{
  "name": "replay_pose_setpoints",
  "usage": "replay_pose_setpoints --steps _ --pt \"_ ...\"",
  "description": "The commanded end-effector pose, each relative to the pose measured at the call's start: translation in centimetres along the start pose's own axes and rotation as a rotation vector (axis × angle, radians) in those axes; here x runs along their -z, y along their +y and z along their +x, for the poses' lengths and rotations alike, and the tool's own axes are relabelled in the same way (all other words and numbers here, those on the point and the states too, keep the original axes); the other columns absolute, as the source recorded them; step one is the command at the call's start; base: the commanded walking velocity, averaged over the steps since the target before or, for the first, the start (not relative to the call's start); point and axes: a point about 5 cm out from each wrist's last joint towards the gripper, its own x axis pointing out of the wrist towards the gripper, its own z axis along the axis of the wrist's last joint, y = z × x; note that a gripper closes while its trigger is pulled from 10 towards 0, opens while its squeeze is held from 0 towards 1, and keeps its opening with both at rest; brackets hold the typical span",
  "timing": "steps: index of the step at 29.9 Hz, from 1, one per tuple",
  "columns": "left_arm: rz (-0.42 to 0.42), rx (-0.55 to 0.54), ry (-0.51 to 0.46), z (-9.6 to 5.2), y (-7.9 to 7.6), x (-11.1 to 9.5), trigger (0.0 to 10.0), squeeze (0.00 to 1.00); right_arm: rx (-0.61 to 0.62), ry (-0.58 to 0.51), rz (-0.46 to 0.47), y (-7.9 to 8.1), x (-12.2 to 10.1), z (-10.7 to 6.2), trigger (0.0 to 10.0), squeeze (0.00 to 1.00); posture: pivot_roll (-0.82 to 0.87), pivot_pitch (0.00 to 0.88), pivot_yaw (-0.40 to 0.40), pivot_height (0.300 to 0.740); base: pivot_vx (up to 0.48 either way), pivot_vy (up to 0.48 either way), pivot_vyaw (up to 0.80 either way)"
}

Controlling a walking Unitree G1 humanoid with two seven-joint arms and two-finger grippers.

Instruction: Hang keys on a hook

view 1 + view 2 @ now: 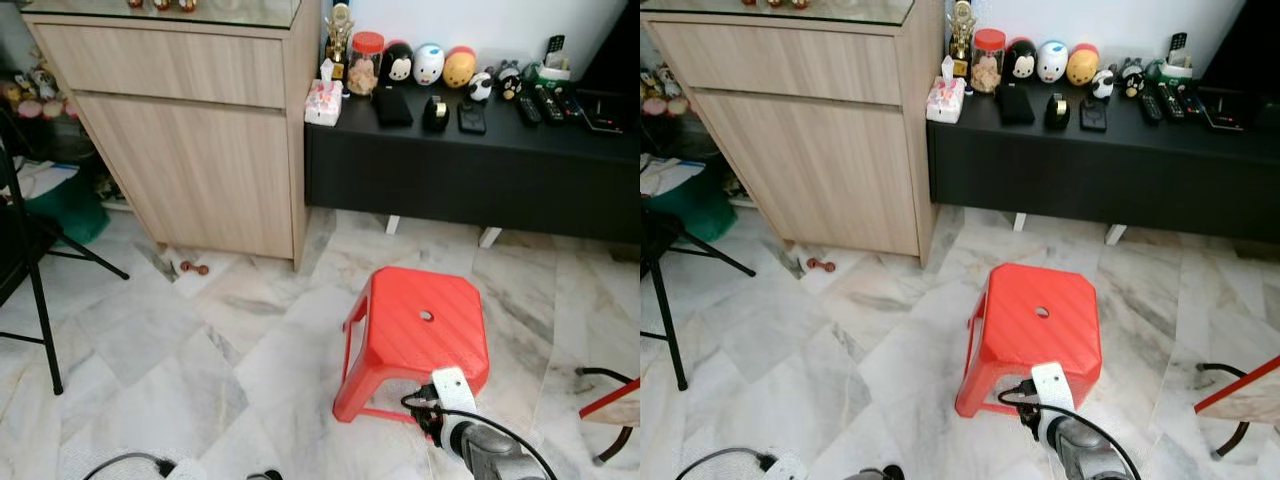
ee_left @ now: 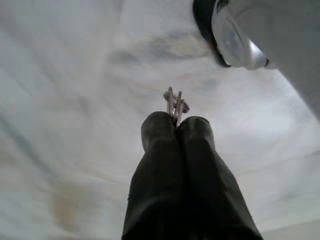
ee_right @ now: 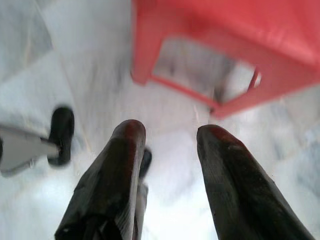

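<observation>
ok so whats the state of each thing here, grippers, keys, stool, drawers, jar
left gripper: jaws shut on the keys
keys: pinched at the fingertips, above the floor
right gripper: jaws open, empty, near the red stool
red stool: upright on the floor
cabinet drawers: closed
jar: red lid on

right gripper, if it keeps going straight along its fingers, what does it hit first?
Probably the marble floor, just short of the red stool. The right gripper is open, pointing down at bare tile in front of the stool's legs; depth is hard to judge.
</observation>
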Motion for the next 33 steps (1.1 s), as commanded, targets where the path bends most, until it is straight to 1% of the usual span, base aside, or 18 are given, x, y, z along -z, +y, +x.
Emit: replay_pose_setpoints --steps 1,2,3,4,6,11,16,20,23,25,26,27,33 --pt "0.038 -0.011 0.07 -0.1 0.1 1.8 10.0 0.0 0.011 0.042 -0.027 0.0 1.4 0.0 10.0 0.0 0.16 0.152 -0.051 0.74 0.0 0.0 0.0" --pt "0.208 0.004 0.125 -0.1 -0.2 3.1 10.0 0.0 0.017 0.073 -0.067 0.0 2.3 -0.1 10.0 0.0 0.17 0.149 -0.051 0.74 0.0 0.0 0.0" --pt "0.208 0.004 0.125 -0.1 -0.2 3.1 10.0 0.0 0.017 0.073 -0.067 0.0 2.3 -0.1 10.0 0.0 0.17 0.149 -0.051 0.74 0.0 0.0 0.0" --pt "0.242 0.02 0.148 -0.2 -0.4 3.6 10.0 0.0 0.015 0.092 -0.082 0.1 2.9 -0.1 10.0 0.0 0.17 0.149 -0.051 0.74 0.0 0.0 0.0" --pt "0.252 0.043 0.176 -0.2 -0.9 4.3 10.0 0.0 0.003 0.124 -0.108 0.4 3.8 -0.2 10.0 0.0 0.17 0.147 -0.054 0.74 0.0 0.0 0.0" --pt "0.172 0.027 0.166 -0.1 -1.4 4.4 10.0 0.0 0.001 0.179 -0.094 0.8 5.7 -0.4 10.0 0.0 0.17 0.146 -0.059 0.74 0.0 0.0 0.0" --pt "0.155 0.025 0.156 0.0 -1.7 4.1 10.0 0.0 0.025 0.186 -0.003 1.1 6.7 -0.6 10.0 0.0 0.16 0.145 -0.056 0.74 0.0 0.0 0.0" --pt "0.151 0.014 0.155 0.0 -1.7 4.0 10.0 0.0 0.055 0.209 0.037 1.2 7.8 -0.8 10.0 0.0 0.17 0.142 -0.055 0.74 0.0 0.0 0.0" --pt "0.141 0.003 0.153 0.0 -1.7 4.0 10.0 0.0 0.073 0.213 0.07 1.4 8.1 -0.8 10.0 0.0 0.17 0.142 -0.055 0.74 0.0 0.0 0.0" --pt "0.1 -0.009 0.14 0.0 -1.7 4.0 10.0 0.0 0.085 0.208 0.09 1.6 8.0 -0.7 10.0 0.0 0.17 0.14 -0.054 0.74 0.0 0.0 0.0" --pt "0.098 -0.01 0.136 0.1 -1.7 4.0 10.0 0.0 0.09 0.205 0.103 1.7 7.9 -0.7 10.0 0.0 0.16 0.14 -0.054 0.74 0.0 0.0 0.0" --pt "0.083 -0.01 0.128 0.1 -1.8 4.0 10.0 0.0 0.096 0.201 0.134 2.0 7.8 -0.6 10.0 0.0 0.16 0.14 -0.054 0.74 0.0 0.0 0.0" --pt "0.065 -0.008 0.141 0.1 -2.3 4.4 10.0 0.0 0.103 0.186 0.199 2.7 7.3 -0.3 10.0 0.0 0.15 0.131 -0.063 0.74 0.0 0.0 0.0"
